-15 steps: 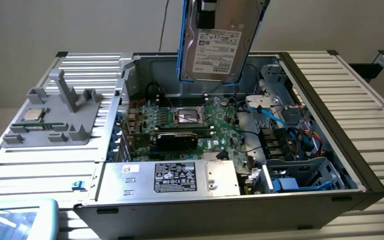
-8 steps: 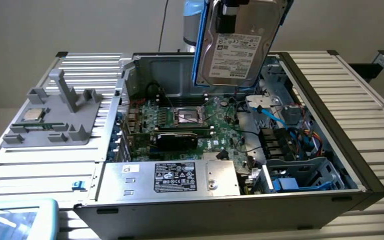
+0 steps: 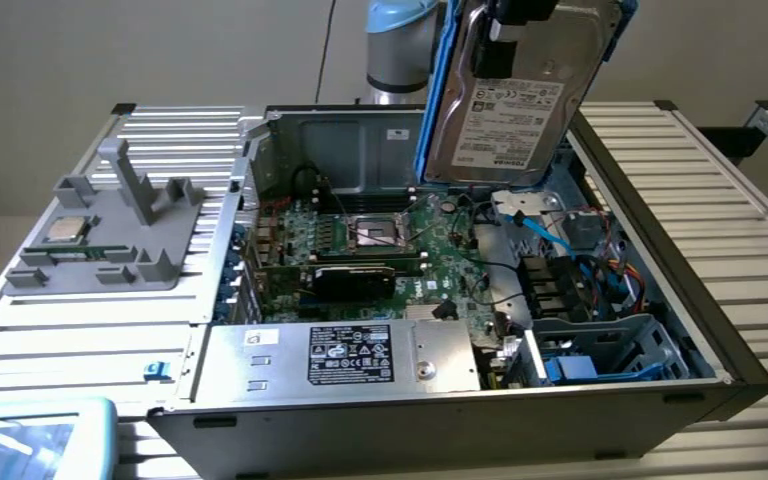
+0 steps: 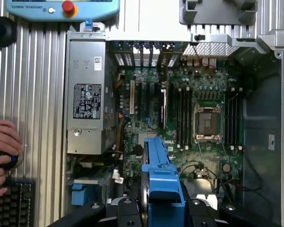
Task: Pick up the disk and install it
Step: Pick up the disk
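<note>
Ribbed metal table [image 3: 77, 330] carries open computer case [image 3: 698, 300]. Claw [image 4: 163, 208] clamps disk [image 3: 518, 100], on edge above case. Best: firm grip, level travel, clear of case cables [image 3: 544, 235].

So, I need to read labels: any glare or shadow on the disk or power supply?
Exterior view: the disk label is evenly lit, without glare; the power supply lid shows mild sheen. Wrist view: the power supply is unshadowed.
</note>
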